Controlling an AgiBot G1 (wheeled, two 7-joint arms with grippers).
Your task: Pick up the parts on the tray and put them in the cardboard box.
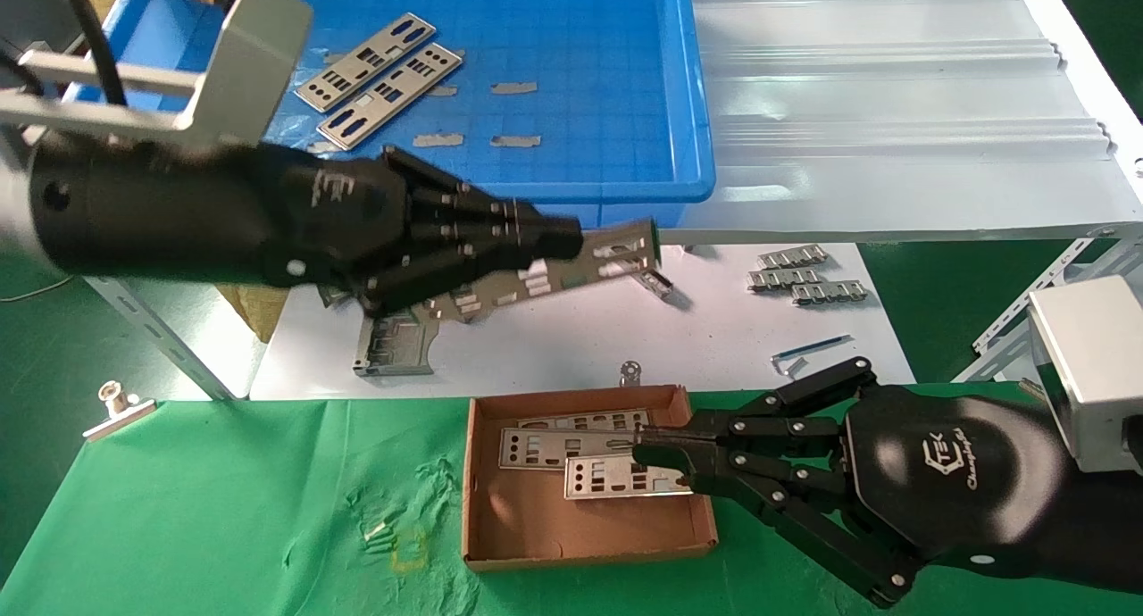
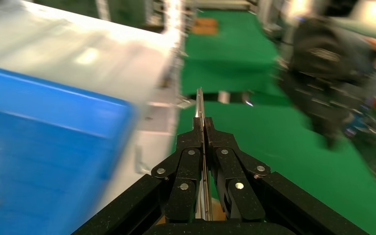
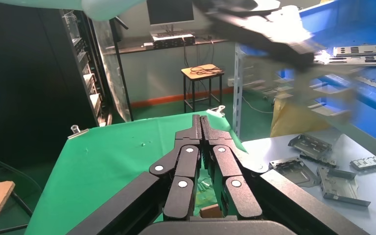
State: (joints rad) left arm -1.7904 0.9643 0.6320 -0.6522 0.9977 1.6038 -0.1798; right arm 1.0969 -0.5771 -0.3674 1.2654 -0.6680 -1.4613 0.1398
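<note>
Two plates (image 1: 379, 79) lay in the far tray (image 1: 625, 107), three in the near box (image 1: 589, 518), and one (image 1: 571, 272) in the left gripper (image 1: 571, 238); three toothed strips (image 1: 808, 277) sat right.

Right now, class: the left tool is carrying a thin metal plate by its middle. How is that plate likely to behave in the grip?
The plate probably stays stiff: it juts straight from the left tool without sagging. Thin, punched metal suggests it is light. Held near its middle, the smooth strip might pivot or slip.
</note>
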